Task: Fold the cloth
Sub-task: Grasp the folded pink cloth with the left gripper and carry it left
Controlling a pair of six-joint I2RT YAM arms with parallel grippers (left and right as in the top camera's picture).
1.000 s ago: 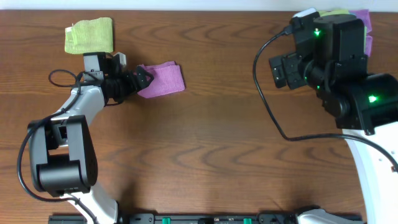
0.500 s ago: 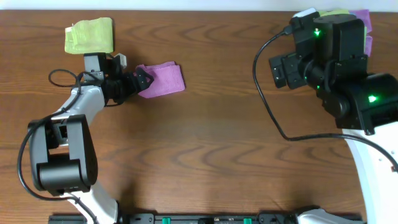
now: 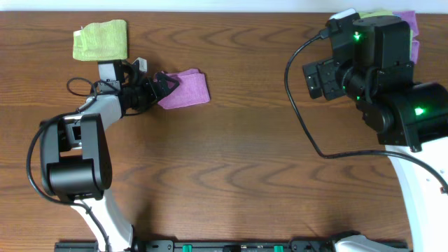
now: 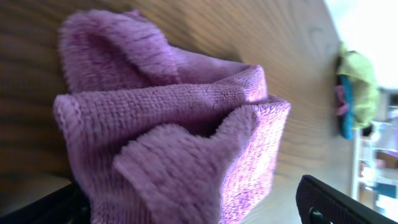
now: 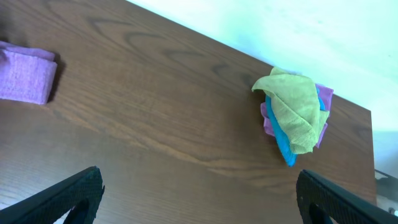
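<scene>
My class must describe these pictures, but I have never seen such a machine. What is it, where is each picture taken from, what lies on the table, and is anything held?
A robot's left arm and right arm stand at a wooden table, each ending in a two-finger gripper. One picture looks down from overhead; the other two come from a camera on each wrist. The left gripper stands open at the edge of a bunched lilac cloth, which fills its wrist view. The right gripper is open, over bare wood. A yellow-green cloth lies far left, a pile of cloths far right. Nothing is held.
</scene>
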